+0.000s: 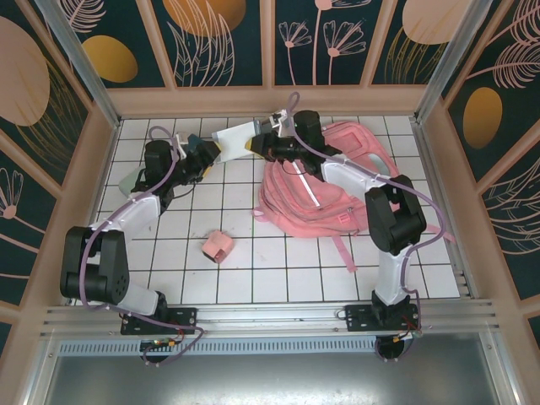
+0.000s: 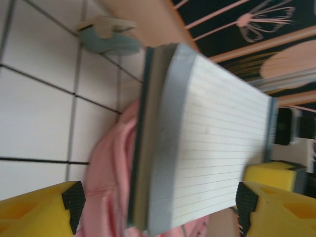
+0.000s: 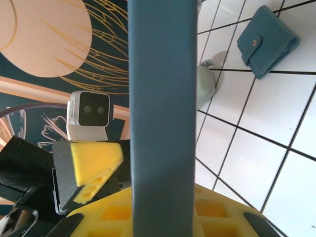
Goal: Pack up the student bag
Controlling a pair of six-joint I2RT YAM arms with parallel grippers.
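A lined notebook (image 1: 239,135) with a grey-blue spine hangs in the air over the back of the table. My right gripper (image 1: 256,144) is shut on its edge, and the spine (image 3: 163,108) stands upright between the yellow fingers (image 3: 163,217). My left gripper (image 2: 159,202) is open, its pads wide on either side of the notebook (image 2: 212,143); the left pad is well apart from it. The student bag (image 1: 329,181), a large pink backpack, lies at the back right under the right arm. Its fabric (image 2: 106,182) shows below the notebook.
A small pink box (image 1: 219,246) sits in the middle of the tiles. A blue wallet (image 3: 267,42) and a pale green object (image 3: 205,86) lie on the left side near the left arm. Wooden walls close in the table.
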